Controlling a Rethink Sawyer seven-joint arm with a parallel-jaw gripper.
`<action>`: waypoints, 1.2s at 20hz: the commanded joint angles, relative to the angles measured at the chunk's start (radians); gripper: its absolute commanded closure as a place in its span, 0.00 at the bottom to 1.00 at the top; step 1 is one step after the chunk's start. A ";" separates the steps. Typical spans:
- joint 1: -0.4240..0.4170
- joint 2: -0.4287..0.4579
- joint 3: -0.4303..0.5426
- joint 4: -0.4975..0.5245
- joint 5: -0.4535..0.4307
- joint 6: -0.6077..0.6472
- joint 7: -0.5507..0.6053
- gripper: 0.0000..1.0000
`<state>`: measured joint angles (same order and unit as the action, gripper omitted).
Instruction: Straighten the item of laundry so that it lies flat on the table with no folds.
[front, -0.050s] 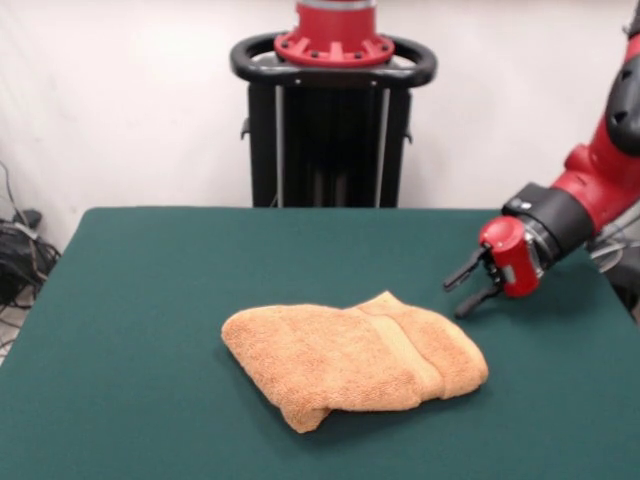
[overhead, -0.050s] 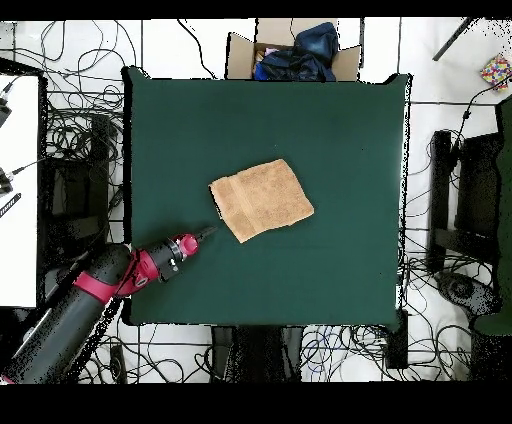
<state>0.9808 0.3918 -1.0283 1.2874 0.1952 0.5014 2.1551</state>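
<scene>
In the front view, the orange-tan towel (front, -0.050s: 352, 362) lies folded over on itself near the middle of the dark green tabletop (front, -0.050s: 150, 300), its woven band running toward five o'clock across the upper layer. At about two o'clock from the towel, apart from it, the gripper (front, -0.050s: 472, 287) hangs just above the felt, its two black fingers (front, -0.050s: 463, 272) spread and holding nothing.

A cardboard box (overhead, -0.050s: 290, 52) with dark blue cloth (overhead, -0.050s: 305, 50) is seen beyond the top edge. Tangled cables (overhead, -0.050s: 75, 140) are spread left of the box.
</scene>
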 joint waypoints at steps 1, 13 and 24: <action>-0.019 0.062 0.047 -0.116 0.011 -0.049 0.196 0.00; -0.104 0.034 0.085 -0.132 -0.009 -0.209 0.145 0.00; -0.138 0.067 0.025 -0.179 -0.015 -0.224 0.135 0.00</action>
<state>0.8791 0.4086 -1.0634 1.2651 0.1679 0.3597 2.1551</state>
